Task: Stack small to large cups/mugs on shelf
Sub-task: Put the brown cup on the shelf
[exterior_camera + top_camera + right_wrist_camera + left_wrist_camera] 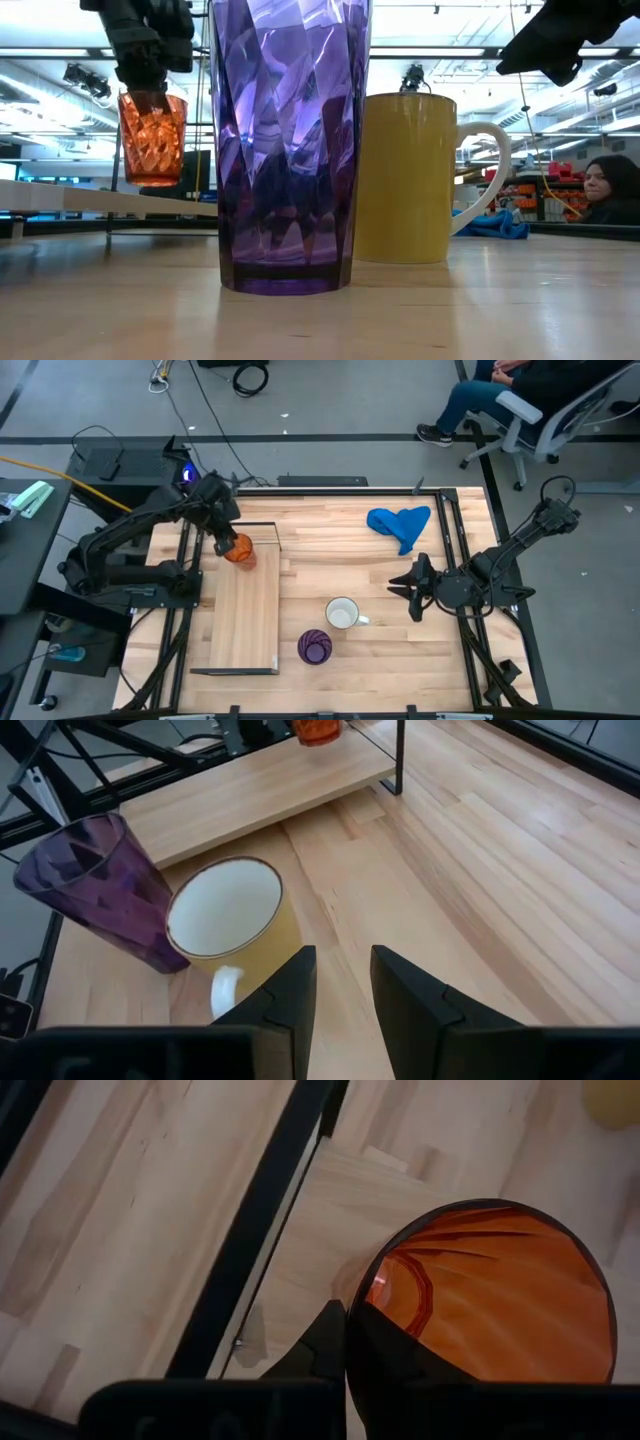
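My left gripper (226, 538) is shut on the orange translucent cup (239, 550) over the far end of the light-wood shelf (245, 620). In the low view the cup (152, 138) hangs upright just above the shelf board (110, 200). The mug (342, 614), white inside and yellowish outside, stands on its base on the tabletop. The purple cup (314, 647) stands beside it, nearer the front edge. My right gripper (340, 975) is open, right of the mug, and touches nothing. My left gripper holds the orange cup by its rim (352, 1308), at the side toward the wrist. One finger (390, 1350) is inside the cup and the other (325, 1342) outside, coming steeply from above. The cup hangs upright, mouth up, clear of the shelf.
A blue cloth (400, 526) lies on the far right of the tabletop. The shelf's thin dark frame (250, 1230) runs along its edges. A seated person (500, 400) is beyond the table's far right corner. Bare shelf board stretches toward the front edge.
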Robot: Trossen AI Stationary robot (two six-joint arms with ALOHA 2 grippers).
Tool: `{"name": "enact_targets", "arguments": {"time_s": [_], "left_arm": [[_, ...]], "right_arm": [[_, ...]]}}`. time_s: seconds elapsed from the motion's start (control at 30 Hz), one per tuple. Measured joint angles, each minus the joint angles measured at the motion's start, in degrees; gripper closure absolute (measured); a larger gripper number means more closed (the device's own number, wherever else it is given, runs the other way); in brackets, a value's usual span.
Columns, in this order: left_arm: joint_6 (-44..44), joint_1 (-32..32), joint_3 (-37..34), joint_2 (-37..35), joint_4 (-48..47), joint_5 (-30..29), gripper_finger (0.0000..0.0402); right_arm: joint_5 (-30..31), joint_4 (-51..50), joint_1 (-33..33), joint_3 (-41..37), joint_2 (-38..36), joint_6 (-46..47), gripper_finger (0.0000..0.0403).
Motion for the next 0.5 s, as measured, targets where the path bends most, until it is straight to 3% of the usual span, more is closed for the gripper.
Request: {"name": "enact_targets", "arguments": {"time_s": [0.5], "left_arm": [[-1.26, -0.70, -6.17, 0.00, 5.67, -0.62, 0.0389]], "right_arm": [[-0.02, -0.03, -0.23, 0.00, 0.00, 0.02, 0.0298]]}}
